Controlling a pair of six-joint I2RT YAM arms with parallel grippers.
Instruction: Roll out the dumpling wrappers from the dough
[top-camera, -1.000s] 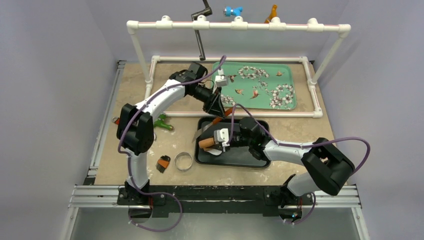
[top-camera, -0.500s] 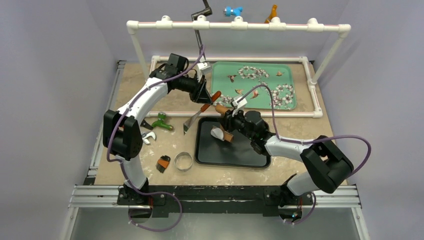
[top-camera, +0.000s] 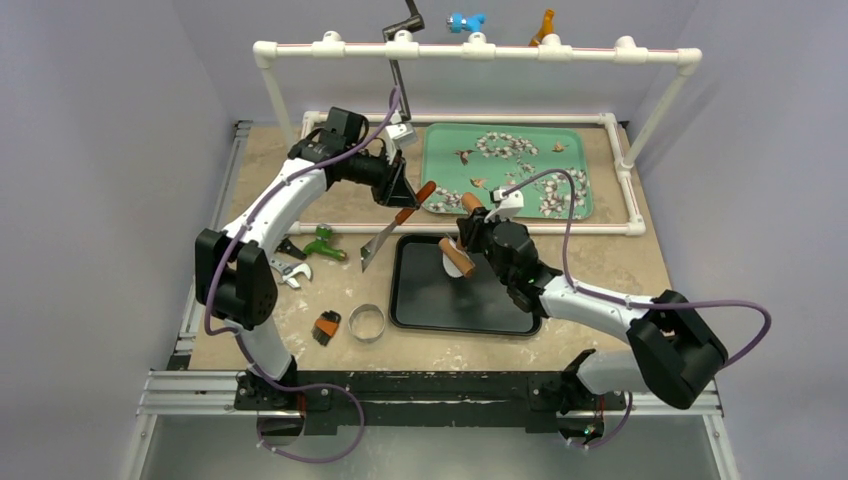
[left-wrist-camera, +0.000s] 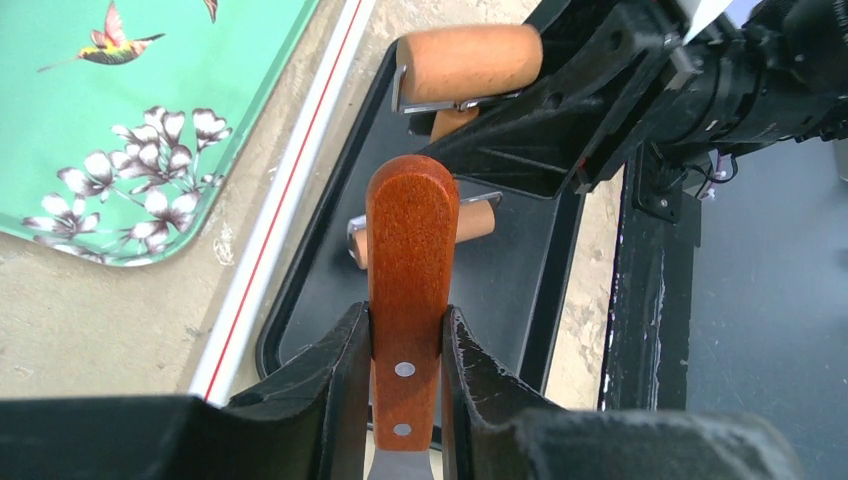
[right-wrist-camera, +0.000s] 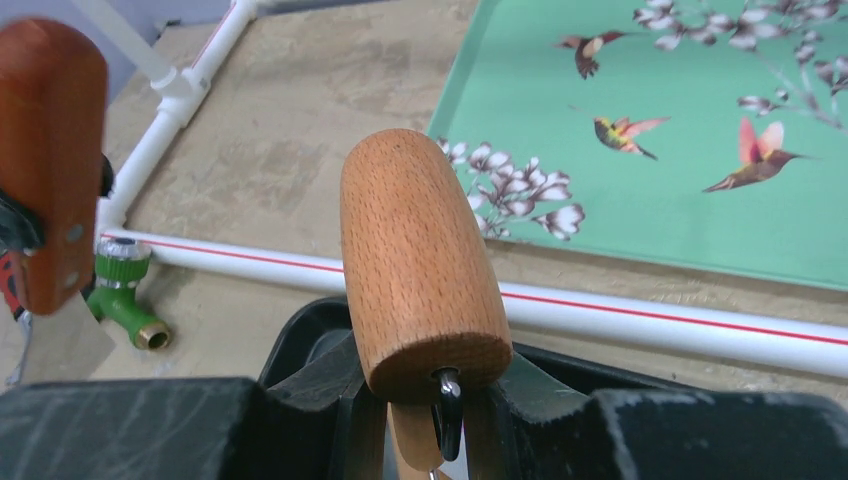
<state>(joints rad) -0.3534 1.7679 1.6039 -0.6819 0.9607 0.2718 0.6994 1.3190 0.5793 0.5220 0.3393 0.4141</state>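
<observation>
My left gripper (top-camera: 402, 192) (left-wrist-camera: 405, 314) is shut on the red-brown wooden handle of a metal-bladed scraper (top-camera: 390, 228) (left-wrist-camera: 410, 240), held in the air left of the black tray (top-camera: 470, 308). My right gripper (top-camera: 470, 233) (right-wrist-camera: 430, 400) is shut on the handle of a two-ended wooden roller (top-camera: 458, 258) (right-wrist-camera: 415, 250), lifted over the tray's far edge. The roller also shows in the left wrist view (left-wrist-camera: 470, 62). A small white patch (top-camera: 446, 250) sits by the lower roller end; I cannot tell what it is. No flat round dumpling wrapper shows plainly.
A green flowered tray (top-camera: 440, 140) (right-wrist-camera: 680, 190) lies behind a low white pipe rail (top-camera: 560, 228). A metal ring cutter (top-camera: 367, 322), a small brush (top-camera: 326, 326), a green tap fitting (top-camera: 325, 245) and a wrench (top-camera: 290, 272) lie left of the black tray. A tall pipe frame (top-camera: 470, 50) stands behind.
My left arm has drawn back to the left and far side with the scraper. My right gripper has swung from the tray's near left to its far edge, carrying the roller.
</observation>
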